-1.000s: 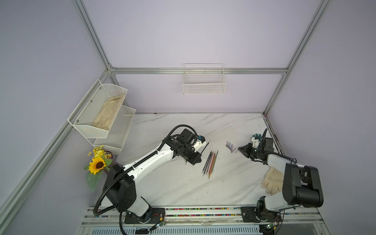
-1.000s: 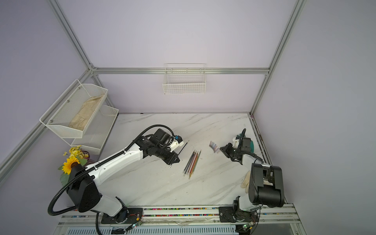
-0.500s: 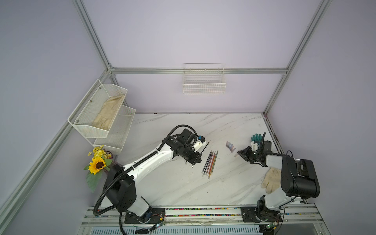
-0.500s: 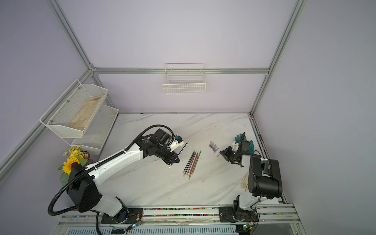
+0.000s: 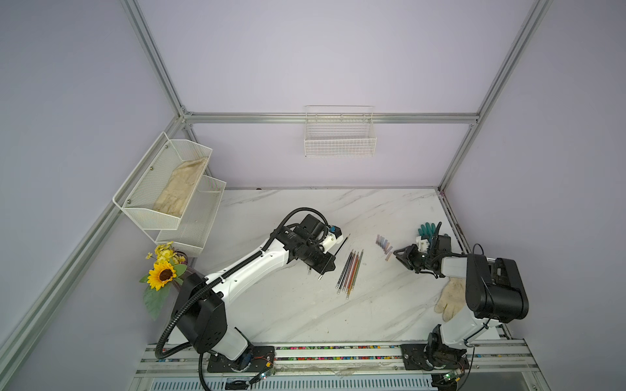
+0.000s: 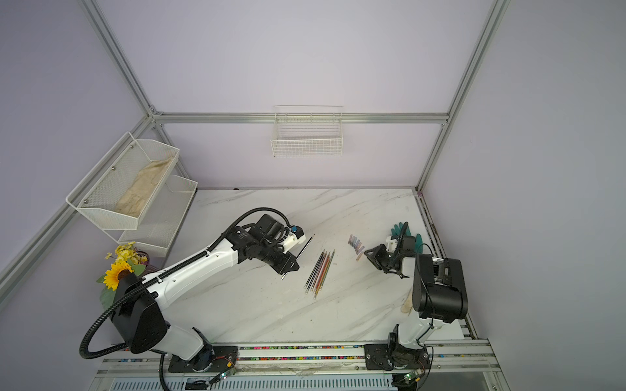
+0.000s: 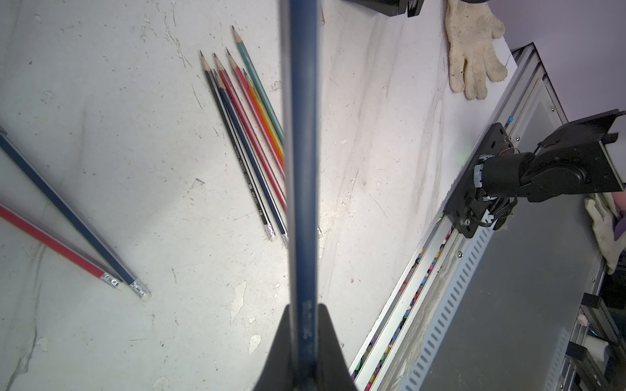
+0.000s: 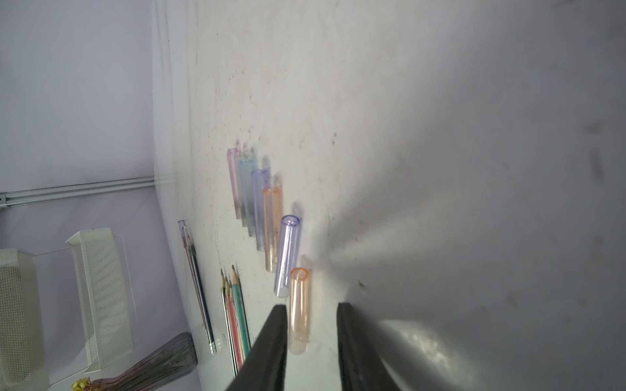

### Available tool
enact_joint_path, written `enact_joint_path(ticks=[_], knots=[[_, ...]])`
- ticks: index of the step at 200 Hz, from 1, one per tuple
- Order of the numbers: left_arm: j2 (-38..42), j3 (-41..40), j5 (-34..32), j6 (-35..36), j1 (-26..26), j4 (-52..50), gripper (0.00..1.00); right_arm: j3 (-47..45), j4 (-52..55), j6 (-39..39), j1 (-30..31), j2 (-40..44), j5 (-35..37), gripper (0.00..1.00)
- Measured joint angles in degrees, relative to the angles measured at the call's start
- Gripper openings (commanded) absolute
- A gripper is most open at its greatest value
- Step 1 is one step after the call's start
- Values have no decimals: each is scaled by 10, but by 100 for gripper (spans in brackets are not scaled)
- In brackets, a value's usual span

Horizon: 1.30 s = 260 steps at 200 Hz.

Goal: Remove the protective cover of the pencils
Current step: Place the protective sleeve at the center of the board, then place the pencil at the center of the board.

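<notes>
Left gripper (image 7: pixel 305 306) clamped on dark blue pencil (image 7: pixel 301 135); right gripper (image 8: pixel 311 305) jaws apart, orange cap (image 8: pixel 299 298) on table between them, other caps (image 8: pixel 259 203) just ahead.

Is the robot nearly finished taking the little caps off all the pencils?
Mostly. Done: bare pencils lie bunched on the table, with pulled-off caps in a row beside them. In hand: the left gripper is shut on a dark blue pencil that is already bare; the right gripper stands open by an orange cap at the row's end. Left: perhaps two more pencils whose tips are hidden.
</notes>
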<state>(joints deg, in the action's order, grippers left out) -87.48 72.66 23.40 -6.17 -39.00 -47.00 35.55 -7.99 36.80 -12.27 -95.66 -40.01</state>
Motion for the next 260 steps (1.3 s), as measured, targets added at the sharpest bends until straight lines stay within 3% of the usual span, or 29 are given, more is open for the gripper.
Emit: enact_joint_path(ticks=[104,196,260], knots=[[-11,0,-12,-3,0,0,0,-1,-1,2,0,8,-9,29],[-142,0,-64,-83,0,41,5,-125,-11,-35,0,271,-20,32],[-230,15,-70,-93,0,54,8,-130,-20,-47,0,277,-30,32]])
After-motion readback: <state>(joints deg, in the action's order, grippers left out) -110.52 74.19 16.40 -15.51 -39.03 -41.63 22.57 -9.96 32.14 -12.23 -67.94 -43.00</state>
